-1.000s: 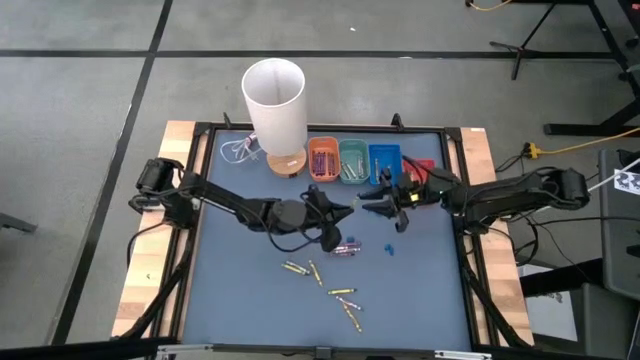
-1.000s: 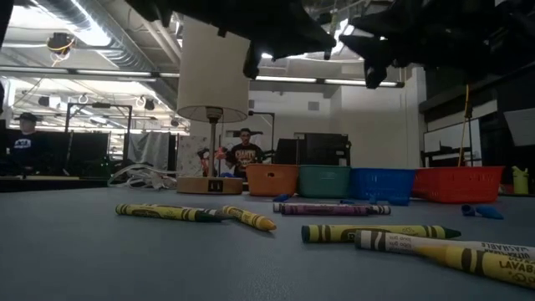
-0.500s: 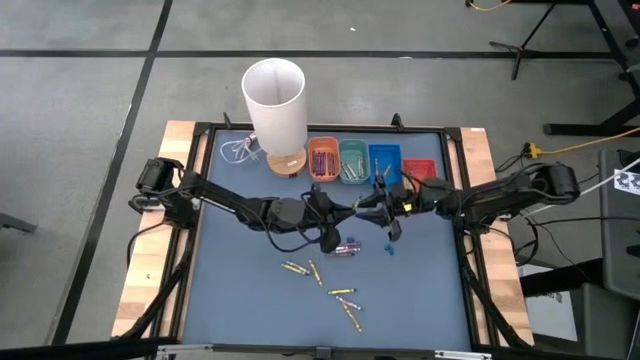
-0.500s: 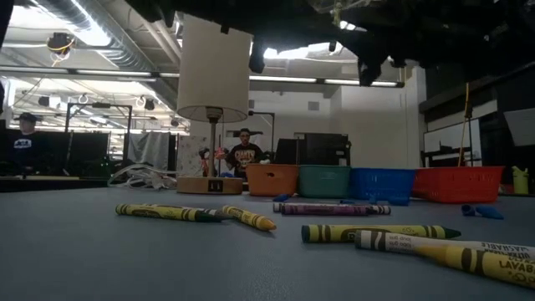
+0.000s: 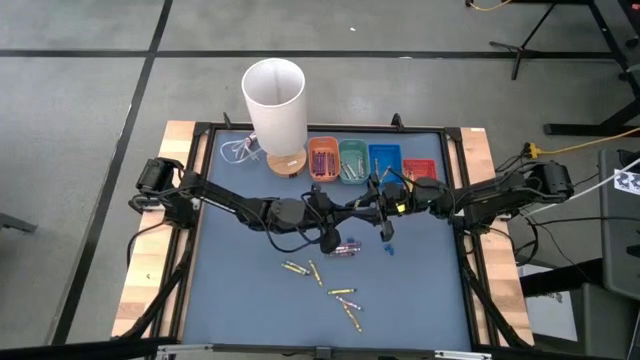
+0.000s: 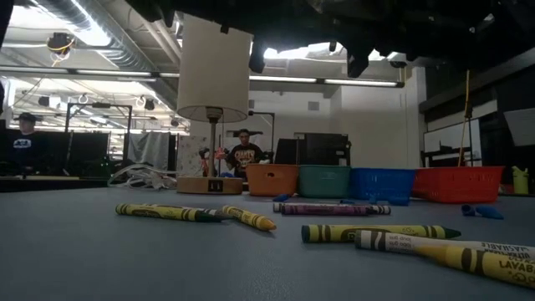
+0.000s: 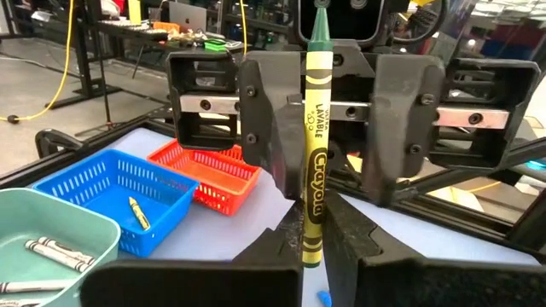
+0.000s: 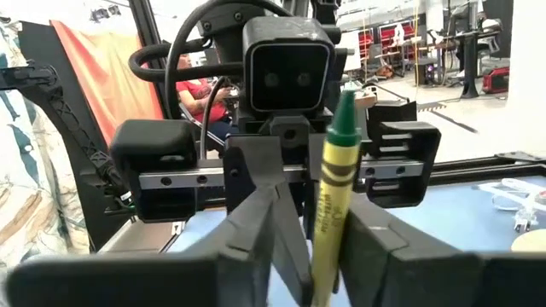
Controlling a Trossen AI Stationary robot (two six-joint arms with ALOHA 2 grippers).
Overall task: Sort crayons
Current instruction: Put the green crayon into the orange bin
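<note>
Right hand has advanced; crayon upright between both hands' fingers.

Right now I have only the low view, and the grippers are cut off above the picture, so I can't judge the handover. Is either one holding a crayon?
Observer: Yes. The left gripper is shut on a green crayon, held upright.
Operator: And where is the right gripper?
Observer: The right gripper faces it head-on, its open fingers on either side of that crayon, not yet clamped.
Operator: Is there anything in the blue basket?
Observer: In the blue basket I can see one yellow crayon.
</note>
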